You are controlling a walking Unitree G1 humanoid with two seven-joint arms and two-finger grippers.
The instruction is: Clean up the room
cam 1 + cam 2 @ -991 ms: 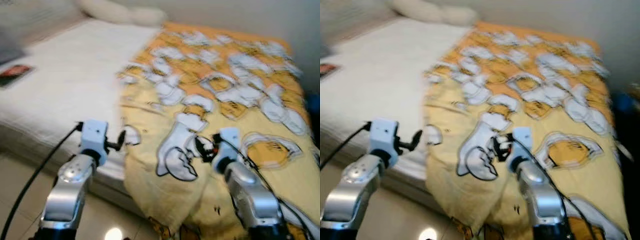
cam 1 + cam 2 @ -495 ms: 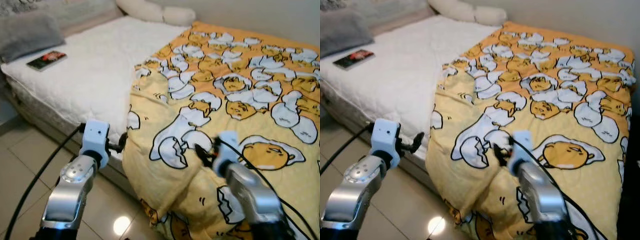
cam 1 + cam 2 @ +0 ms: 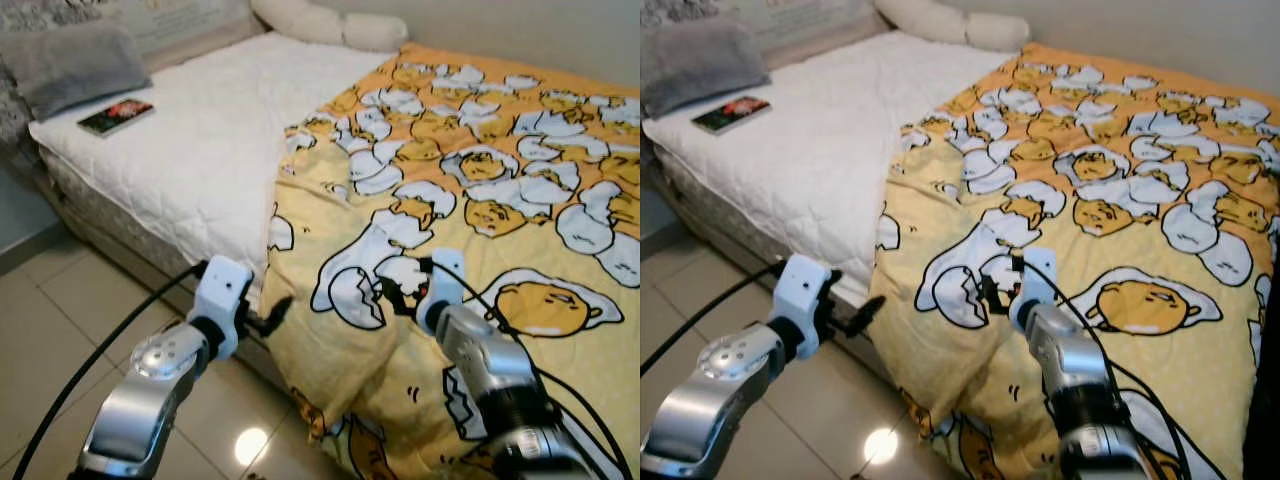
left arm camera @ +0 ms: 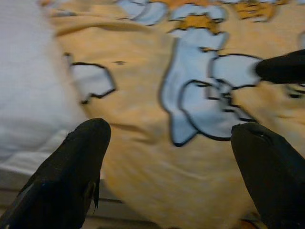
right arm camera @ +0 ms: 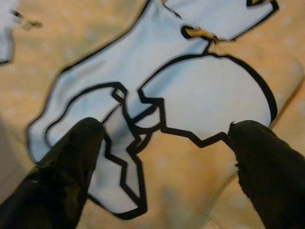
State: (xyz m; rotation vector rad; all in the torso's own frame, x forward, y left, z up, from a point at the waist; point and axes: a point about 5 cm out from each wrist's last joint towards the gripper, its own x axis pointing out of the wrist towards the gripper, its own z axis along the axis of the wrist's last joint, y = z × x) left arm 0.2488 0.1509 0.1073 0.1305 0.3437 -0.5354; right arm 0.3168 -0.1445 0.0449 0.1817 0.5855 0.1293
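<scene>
Left wrist view shows the left gripper (image 4: 169, 167), fingers apart, facing the blanket's (image 3: 480, 200) hanging edge beside the bed (image 3: 190, 150). Right gripper (image 5: 164, 167) hovers with fingers spread over the blanket's eggshell print.

The yellow blanket (image 3: 470, 190) is draping over the bed's near corner, blocking the mattress edge there; the white mattress (image 3: 190, 140) is lying open apart from a book (image 3: 117, 115), a grey pillow and a bolster; the tiled floor (image 3: 60, 320) seems to be offering passage.
</scene>
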